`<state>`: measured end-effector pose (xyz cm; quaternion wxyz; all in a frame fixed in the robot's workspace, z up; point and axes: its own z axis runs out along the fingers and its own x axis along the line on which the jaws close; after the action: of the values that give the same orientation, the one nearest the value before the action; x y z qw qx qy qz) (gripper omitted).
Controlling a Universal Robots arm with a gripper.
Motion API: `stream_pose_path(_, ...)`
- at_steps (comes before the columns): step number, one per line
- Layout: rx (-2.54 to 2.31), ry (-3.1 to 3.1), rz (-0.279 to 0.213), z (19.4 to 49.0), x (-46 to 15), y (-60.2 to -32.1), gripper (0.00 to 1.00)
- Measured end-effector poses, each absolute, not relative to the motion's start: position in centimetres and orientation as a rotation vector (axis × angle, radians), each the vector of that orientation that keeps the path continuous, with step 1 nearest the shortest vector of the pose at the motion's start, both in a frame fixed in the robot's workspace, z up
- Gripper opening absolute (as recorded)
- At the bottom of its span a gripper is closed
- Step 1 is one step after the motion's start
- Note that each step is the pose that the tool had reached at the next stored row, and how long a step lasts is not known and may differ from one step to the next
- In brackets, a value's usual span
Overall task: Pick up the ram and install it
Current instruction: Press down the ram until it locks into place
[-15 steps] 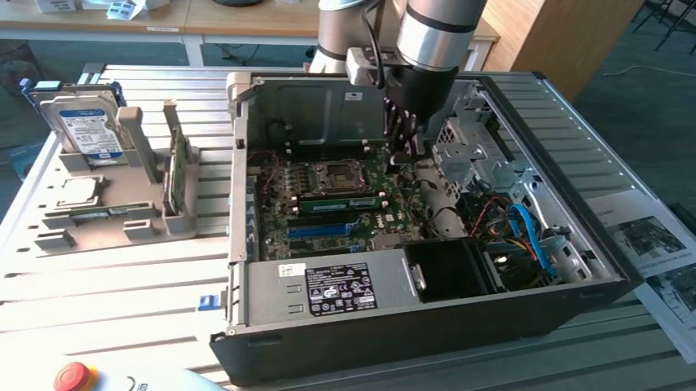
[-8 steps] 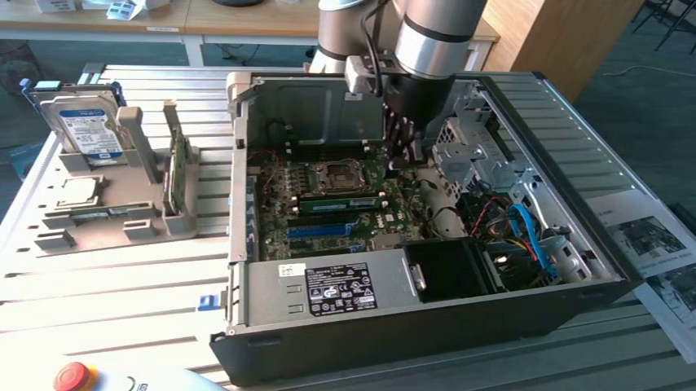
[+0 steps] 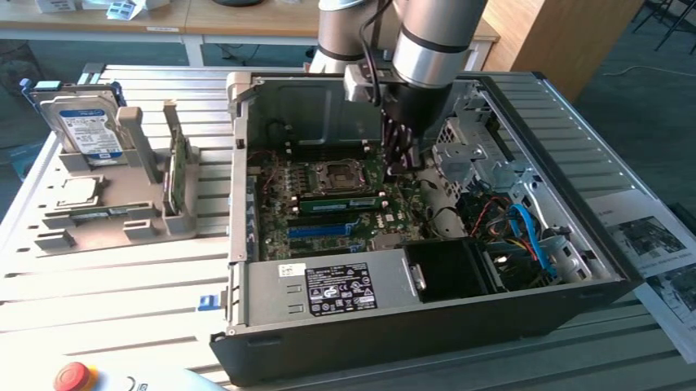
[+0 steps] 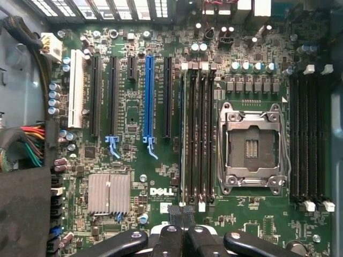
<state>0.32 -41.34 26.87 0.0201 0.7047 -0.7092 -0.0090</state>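
Shut fingers [image 4: 182, 217] above glossy green motherboard [image 4: 161, 176], black slots [image 4: 197, 134]

The ram [image 3: 339, 204] is a long, narrow green circuit-board stick. In the exterior view it stands on its long edge on the motherboard [image 3: 285, 213] inside the open case [image 3: 435, 318], just beside the socket [image 3: 329, 175] on the side nearer the camera. It runs level, parallel to the socket's edge, with its flat green face turned to the camera. How deep it sits in its slot cannot be told. A second green stick [image 3: 176, 167] of the same kind stands upright on edge in the grey holder [image 3: 130, 130] outside the case, at the exterior view's left.
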Motion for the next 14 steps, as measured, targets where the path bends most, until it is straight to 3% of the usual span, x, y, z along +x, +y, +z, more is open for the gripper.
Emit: stream_pose_path(14, 2.186, -2.200, -0.028, 24.8, 0.3, -41.3, 0.11)
